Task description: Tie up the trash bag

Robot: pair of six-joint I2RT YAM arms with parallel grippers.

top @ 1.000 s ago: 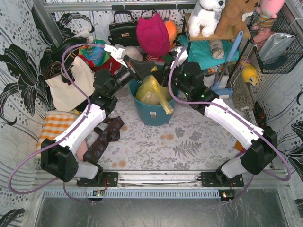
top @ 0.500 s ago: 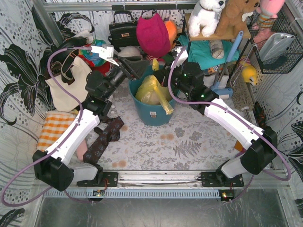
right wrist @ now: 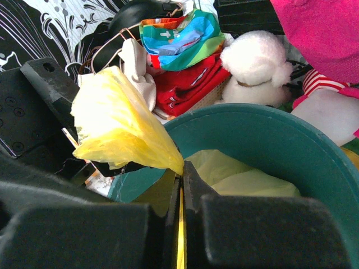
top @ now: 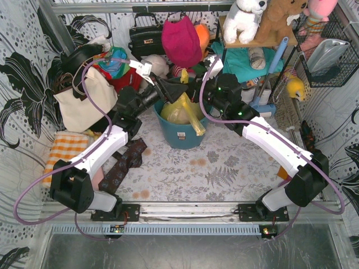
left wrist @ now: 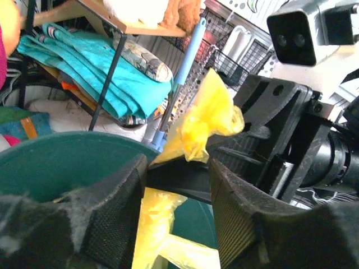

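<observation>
Pinching a bunched corner of the trash bag [right wrist: 115, 126], the right gripper [right wrist: 180, 185] is clamped flat on the yellow film just above the rim of the teal bucket [top: 182, 137]. The bucket stands by the middle of the table's [top: 224, 168] far edge, with the rest of the bag slumped inside it. The left gripper [left wrist: 178, 179] faces that corner from across the rim, jaws roughly half parted and empty. The film looks thin, soft, crinkly and slick, and its paper filling is probably light, so a hard tug may lift the whole bag or stretch it. The best hold is likely on gathered plastic rather than a single layer, perhaps the loose flap [top: 196, 126] draped over the bucket's near rim.
</observation>
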